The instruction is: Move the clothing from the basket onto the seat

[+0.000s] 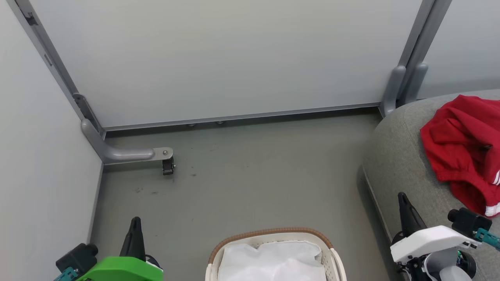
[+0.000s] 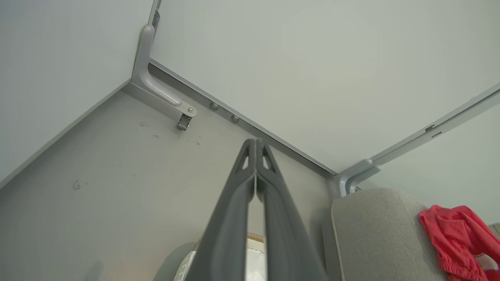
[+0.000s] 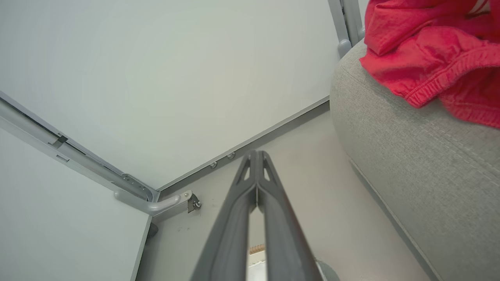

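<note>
Left gripper [image 2: 256, 145]: fingers pressed together, holding nothing, over bare floor [image 1: 254, 175]. Right gripper [image 3: 256, 156]: also closed and empty, near the seat [image 1: 394, 164] edge. Clothing [image 1: 461, 148] lies crumpled on the seat, apart from both grippers. Basket [image 1: 273, 233] is on the floor between the grippers, white lining [image 1: 273, 257] showing. Caster bracket [image 1: 166, 160] sits by the left wall corner.

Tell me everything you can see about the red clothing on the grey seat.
The bright red soft clothing lies crumpled in a loose heap on the large grey woven-fabric seat, back from its rounded corner. It looks like thick matte cloth with deep folds, a gathered ribbed edge and white stripes. It runs past the head view's right edge. Where visible, only the seat touches it.
</note>
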